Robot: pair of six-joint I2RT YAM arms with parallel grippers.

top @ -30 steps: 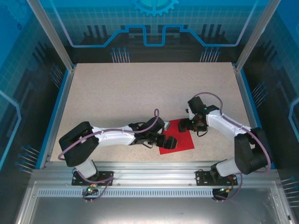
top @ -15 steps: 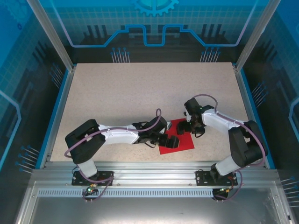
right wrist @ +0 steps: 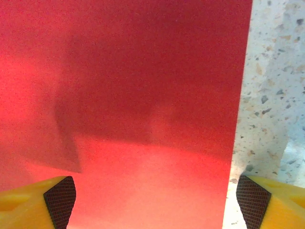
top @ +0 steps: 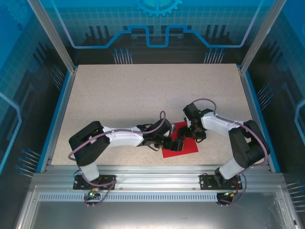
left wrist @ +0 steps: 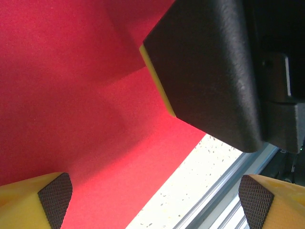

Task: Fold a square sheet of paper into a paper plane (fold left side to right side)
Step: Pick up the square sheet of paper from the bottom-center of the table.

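The square sheet of paper is bright red and lies flat near the table's front edge. It has faint creases in the left wrist view. My left gripper hovers low over its left part, open, its pads spanning paper and table edge. My right gripper is over the sheet's upper part, open, close above the paper, with the sheet's right edge between its pads. A black finger with a yellow rim, the other gripper's, fills the upper right of the left wrist view.
The speckled table stretches wide behind the sheet. A metal rail runs along the near edge, just past the paper's corner. Blue walls and frame posts close in the sides.
The right arm has swung left and drawn in, bringing its gripper over the sheet's upper part, close to the left gripper. The left gripper edged slightly right. The paper has stayed flat.
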